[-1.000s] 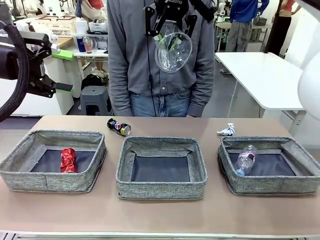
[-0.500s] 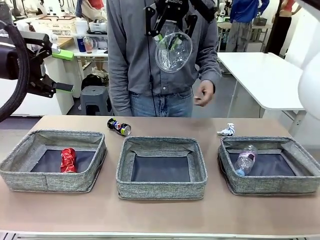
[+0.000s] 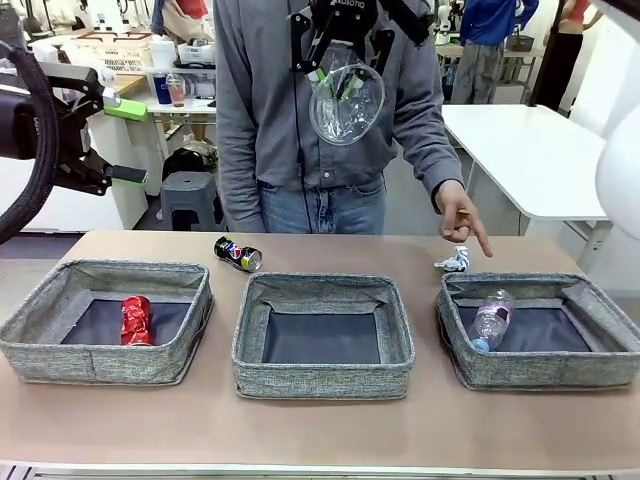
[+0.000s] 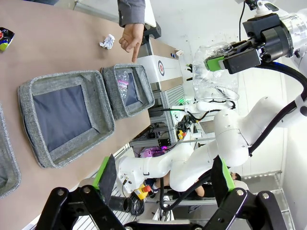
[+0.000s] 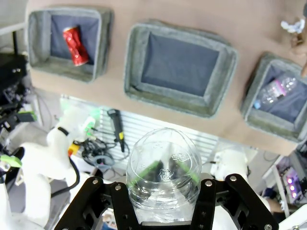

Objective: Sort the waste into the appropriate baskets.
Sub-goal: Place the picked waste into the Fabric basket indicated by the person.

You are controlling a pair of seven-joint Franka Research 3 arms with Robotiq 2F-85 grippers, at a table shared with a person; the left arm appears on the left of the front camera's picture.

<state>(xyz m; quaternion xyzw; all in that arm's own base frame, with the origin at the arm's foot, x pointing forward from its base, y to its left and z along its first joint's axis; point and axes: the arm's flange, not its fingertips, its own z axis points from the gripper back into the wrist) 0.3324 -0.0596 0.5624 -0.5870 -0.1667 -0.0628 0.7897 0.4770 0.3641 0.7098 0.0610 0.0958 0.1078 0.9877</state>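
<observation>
My right gripper [image 3: 340, 78] hangs high over the table's far side, shut on a clear plastic cup [image 3: 347, 100], which the right wrist view shows as the cup [image 5: 163, 167] between the pads. At the far left my left gripper [image 3: 125, 142] is raised, open and empty. Three grey baskets stand in a row. The left basket [image 3: 105, 270] holds a crushed red can [image 3: 135, 320], the middle basket [image 3: 320, 378] holds nothing, and the right basket [image 3: 540, 378] holds a clear bottle [image 3: 490, 318]. On the table behind them lie a dark blue soda can [image 3: 238, 252] and a crumpled wrapper [image 3: 453, 262].
A person stands at the far edge of the table. One hand [image 3: 462, 215] points down with a finger just above the wrapper and the right basket's back rim. Bare tabletop runs in front of the baskets.
The person's hand has come out from the body and lowered to point near the wrapper. Neither arm has moved, and the cup stays held.
</observation>
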